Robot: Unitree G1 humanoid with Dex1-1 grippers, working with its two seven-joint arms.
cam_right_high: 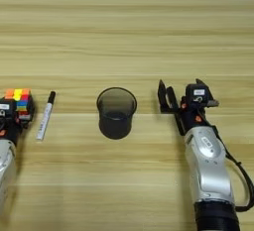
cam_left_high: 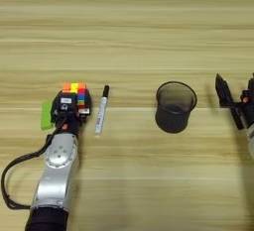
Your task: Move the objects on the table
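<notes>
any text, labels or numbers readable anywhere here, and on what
None can be read.
marker: dark print along its white barrel, too small to read.
left gripper: small white labels on its black housing, too blurred to read.
right gripper: a pale mark on its housing, unreadable.
cube, mesh cup and green bar: no text visible.

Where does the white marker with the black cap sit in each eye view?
Left eye view: white marker left of centre, between the puzzle cube and the black mesh cup.
Right eye view: marker near the left edge, beside the cube.
Shared landmark: the mesh cup, to the marker's right in both.
</notes>
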